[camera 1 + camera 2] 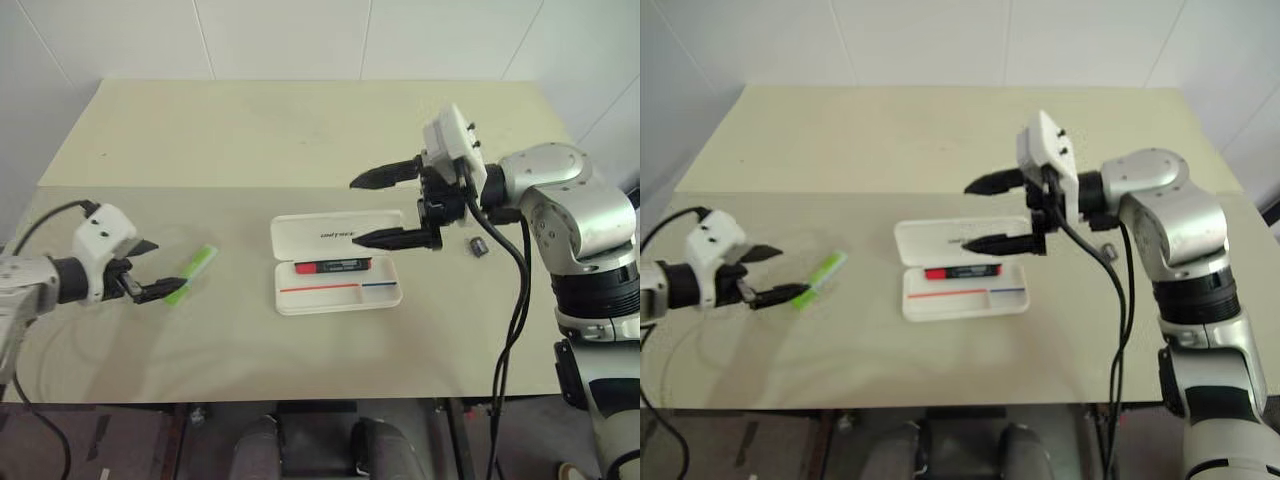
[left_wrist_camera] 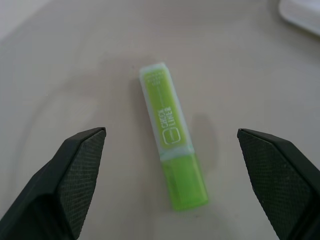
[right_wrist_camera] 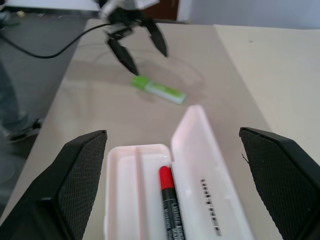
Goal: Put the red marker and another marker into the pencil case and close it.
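The white pencil case [image 1: 340,297] lies open at the table's middle, its lid [image 1: 310,235] folded back flat. The red marker [image 1: 333,266] lies in the tray along the hinge side. The lime-green marker [image 1: 195,272] lies on the table to the left of the case. My left gripper [image 1: 165,268] is open just left of the green marker [image 2: 172,155], one finger on either side of its near end, not touching it. Above the lid's right end hovers my right gripper [image 1: 354,211], open and empty, pointing left over the red marker [image 3: 170,200].
A small dark object [image 1: 478,246] lies on the table right of the case, under my right arm. The beige table [image 1: 250,140] stretches back to a white wall. Cables hang from both arms.
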`<move>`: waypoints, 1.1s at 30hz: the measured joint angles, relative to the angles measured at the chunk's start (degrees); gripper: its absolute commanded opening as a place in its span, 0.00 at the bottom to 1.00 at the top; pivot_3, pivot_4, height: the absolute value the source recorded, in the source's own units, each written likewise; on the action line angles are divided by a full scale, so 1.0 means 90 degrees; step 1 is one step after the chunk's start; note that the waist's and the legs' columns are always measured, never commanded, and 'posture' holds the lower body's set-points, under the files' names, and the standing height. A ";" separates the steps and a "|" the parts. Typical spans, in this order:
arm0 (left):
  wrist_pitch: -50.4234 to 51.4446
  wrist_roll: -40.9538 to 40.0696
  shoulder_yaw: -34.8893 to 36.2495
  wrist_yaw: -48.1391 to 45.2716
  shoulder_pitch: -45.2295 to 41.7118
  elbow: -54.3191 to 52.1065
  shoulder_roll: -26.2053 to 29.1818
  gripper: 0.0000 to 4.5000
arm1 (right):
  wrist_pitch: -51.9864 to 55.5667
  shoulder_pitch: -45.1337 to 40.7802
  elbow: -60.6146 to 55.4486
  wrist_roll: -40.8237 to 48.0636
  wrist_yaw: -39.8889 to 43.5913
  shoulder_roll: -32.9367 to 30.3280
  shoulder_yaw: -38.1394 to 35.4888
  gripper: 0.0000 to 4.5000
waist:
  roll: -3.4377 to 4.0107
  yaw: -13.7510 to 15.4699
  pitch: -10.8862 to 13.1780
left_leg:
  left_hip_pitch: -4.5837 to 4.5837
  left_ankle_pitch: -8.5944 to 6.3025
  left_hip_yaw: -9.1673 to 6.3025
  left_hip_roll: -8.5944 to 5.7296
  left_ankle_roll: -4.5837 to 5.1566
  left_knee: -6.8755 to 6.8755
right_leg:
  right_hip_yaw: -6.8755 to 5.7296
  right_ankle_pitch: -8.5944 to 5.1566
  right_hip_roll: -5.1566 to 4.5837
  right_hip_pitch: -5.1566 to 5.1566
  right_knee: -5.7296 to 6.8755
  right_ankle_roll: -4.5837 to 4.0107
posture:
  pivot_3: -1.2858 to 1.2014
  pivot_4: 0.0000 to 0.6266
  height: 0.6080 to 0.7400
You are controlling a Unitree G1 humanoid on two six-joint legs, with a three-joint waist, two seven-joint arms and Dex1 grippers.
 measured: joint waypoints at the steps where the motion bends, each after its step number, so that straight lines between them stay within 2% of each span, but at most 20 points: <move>1: -0.0044 0.0045 -0.0105 0.0010 -0.0108 0.0089 -0.0042 1.00 | -0.0002 0.0000 -0.0087 0.0013 0.0032 -0.0023 -0.0001 0.99 | 0.0000 -0.0003 0.0000 | 0.0001 0.0000 0.0002 0.0003 -0.0001 -0.0002 | 0.0001 0.0000 0.0002 -0.0002 0.0000 0.0000 | 0.52 0.24 1.00; 10: -0.0118 0.0649 -0.0916 0.0392 -0.0962 0.1137 -0.0694 1.00 | 0.0065 0.0032 -0.0322 0.0057 0.0035 -0.0037 0.0029 0.99 | -0.0002 -0.0014 -0.0001 | 0.0005 -0.0001 0.0025 0.0013 -0.0002 0.0001 | 0.0022 0.0000 0.0011 -0.0016 0.0023 0.0000 | 0.52 0.24 1.00; 22: 0.0390 0.0998 -0.1364 0.0555 -0.1440 0.1210 -0.0975 1.00 | 0.0213 0.0162 -0.0561 0.0051 -0.0176 -0.0070 0.0042 0.99 | 0.0013 0.0085 -0.0020 | 0.0023 -0.0001 0.0026 0.0011 -0.0001 0.0013 | 0.0028 0.0000 0.0007 -0.0004 0.0030 0.0000 | 0.52 0.24 1.00; 29: 0.0398 0.1068 -0.1598 0.0469 -0.1438 0.0965 -0.1006 0.50 | 0.0268 0.0218 -0.0604 0.0043 -0.0214 -0.0099 0.0042 1.00 | 0.0022 0.0147 -0.0028 | 0.0029 -0.0001 0.0026 0.0012 -0.0002 0.0016 | 0.0029 0.0000 0.0008 0.0000 0.0035 -0.0001 | 0.52 0.24 1.00; 30: 0.0398 0.1068 -0.1599 0.0467 -0.1438 0.0958 -0.1006 0.49 | 0.0267 0.0218 -0.0604 0.0042 -0.0214 -0.0101 0.0042 1.00 | 0.0022 0.0150 -0.0028 | 0.0029 -0.0001 0.0027 0.0012 -0.0002 0.0015 | 0.0029 0.0000 0.0008 0.0000 0.0035 -0.0001 | 0.52 0.24 1.00; 31: 0.0400 0.1063 -0.1593 0.0446 -0.1438 0.0942 -0.1006 0.40 | 0.0266 0.0223 -0.0604 0.0038 -0.0215 -0.0105 0.0042 1.00 | 0.0022 0.0151 -0.0028 | 0.0029 -0.0001 0.0027 0.0012 -0.0002 0.0015 | 0.0029 0.0000 0.0008 0.0000 0.0034 -0.0001 | 0.52 0.24 1.00; 33: 0.0432 0.1011 -0.1573 0.0350 -0.1430 0.0903 -0.1006 0.29 | 0.0258 0.0241 -0.0603 -0.0004 -0.0216 -0.0119 0.0042 1.00 | 0.0022 0.0149 -0.0028 | 0.0027 -0.0001 0.0027 0.0012 -0.0002 0.0014 | 0.0029 0.0000 0.0009 -0.0001 0.0031 -0.0001 | 0.52 0.24 1.00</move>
